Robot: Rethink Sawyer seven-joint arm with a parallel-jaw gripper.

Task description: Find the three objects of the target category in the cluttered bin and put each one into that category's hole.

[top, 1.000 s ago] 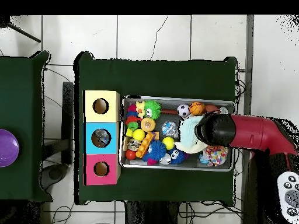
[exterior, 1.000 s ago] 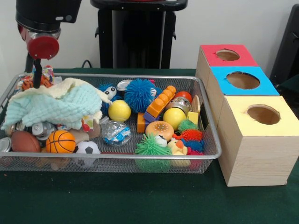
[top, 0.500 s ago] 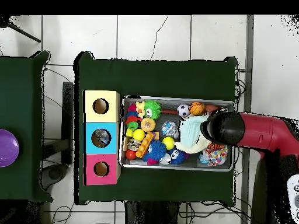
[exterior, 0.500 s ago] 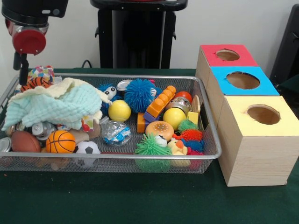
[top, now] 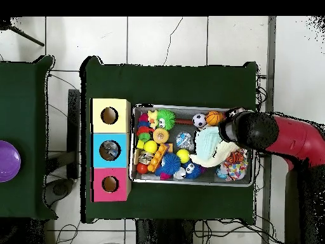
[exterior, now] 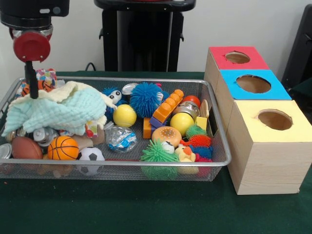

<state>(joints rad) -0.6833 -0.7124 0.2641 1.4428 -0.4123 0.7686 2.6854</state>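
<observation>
A red and black robot arm comes down over one end of a wire mesh bin (exterior: 117,168) that sits on a green-covered table. In the front view the gripper (exterior: 32,85) shows as a single thin dark stem below a round red disc; its tip sits at, or just above, the far edge of a pale mint and cream cloth (exterior: 58,109). Whether it is spread or closed, and whether it has pinched the cloth, cannot be told from either view. The cloth is heaped over that end of the bin and lies directly beneath and just nearer the camera than the gripper, so whatever it hides is straight below — lifting it seems to be the step in hand. Its long side runs along the bin's length. Beside the stem, at the bin's far corner, a tiger-striped toy (exterior: 41,86) peeks out. Along the near rim lie a brown football (exterior: 25,147), an orange basketball (exterior: 63,147) and a black-and-white soccer ball (exterior: 90,156). Toward the middle are a yellow ball (exterior: 125,115), a blue spiky ball (exterior: 145,99) and a stack of orange and purple bricks (exterior: 163,112); a green spiky ball (exterior: 159,152) rests at the near rim. Beyond the bin's opposite end, well apart from the gripper, stands a row of three wooden boxes with round holes — a red-topped box (exterior: 236,58), a blue-topped box (exterior: 252,84) and a yellow-topped box (exterior: 273,120). The target category is not named, so its objects cannot be singled out. No brand, label or readable writing is visible.
</observation>
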